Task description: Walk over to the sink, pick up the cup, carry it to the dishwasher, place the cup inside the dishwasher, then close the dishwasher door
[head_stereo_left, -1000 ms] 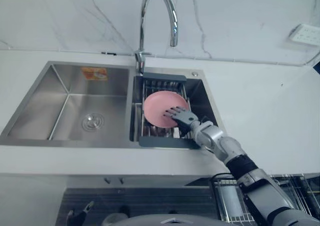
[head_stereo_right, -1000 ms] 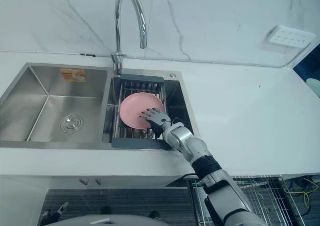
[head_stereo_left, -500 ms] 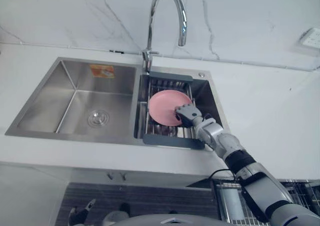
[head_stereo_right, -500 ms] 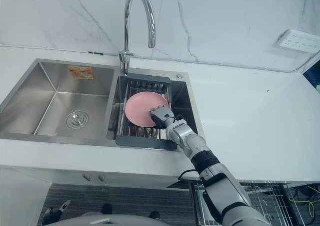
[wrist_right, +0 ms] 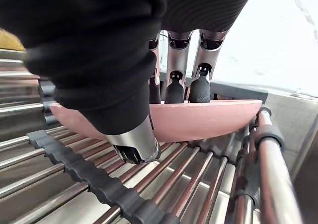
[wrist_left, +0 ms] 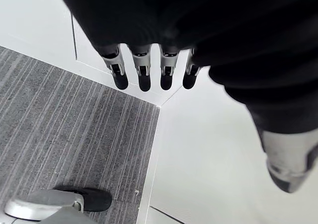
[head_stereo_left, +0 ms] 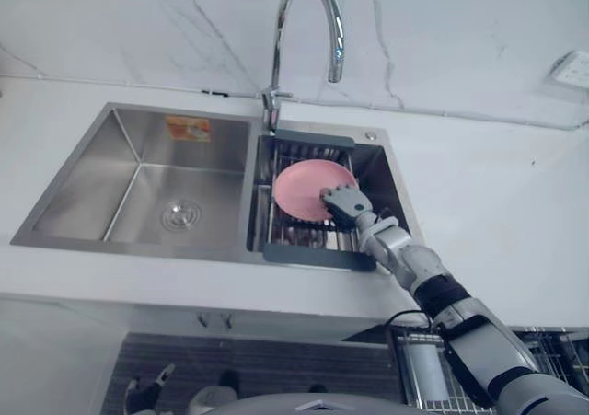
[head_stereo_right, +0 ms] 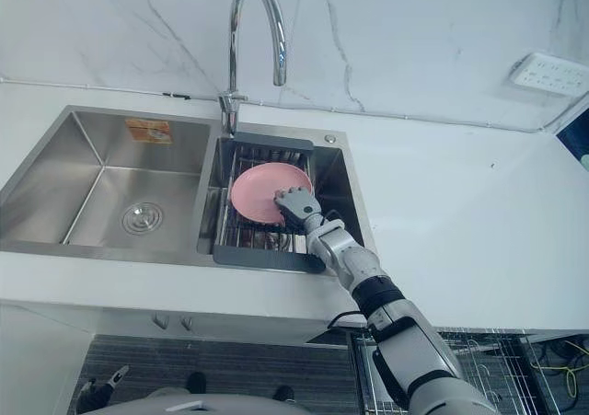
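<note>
Right wrist view has the right hand [wrist_right: 175, 80] closed on the rim of a pink dish [wrist_right: 213, 118]: its fingers [wrist_right: 199, 87] are hooked over the top edge and the thumb [wrist_right: 131, 142] presses up from underneath, so the rim is pinched between them. The dish is shallow and tilted, with its far edge close to a rod of the wire rack [wrist_right: 191, 184]. I cannot tell whether that edge touches the rod.

From the left eye view, the same hand [head_stereo_left: 342, 201] sits inside the smaller basin of the steel sink [head_stereo_left: 138, 144], gripping the edge of the dish [head_stereo_left: 302, 185] that faces the robot. The dish lies over the dark-framed rack [head_stereo_left: 308, 255], just beyond the fingers. The curved tap [head_stereo_left: 275, 56] stands behind the hand, past the rack's back edge. The larger basin is to the hand's left and the white surface [head_stereo_left: 479, 185] spreads out to its right.

Left wrist view shows the left hand [wrist_left: 144, 75] hanging with straight, relaxed fingers, holding nothing, above a grey striped floor [wrist_left: 59, 134] beside a white cabinet panel [wrist_left: 208, 154]
</note>
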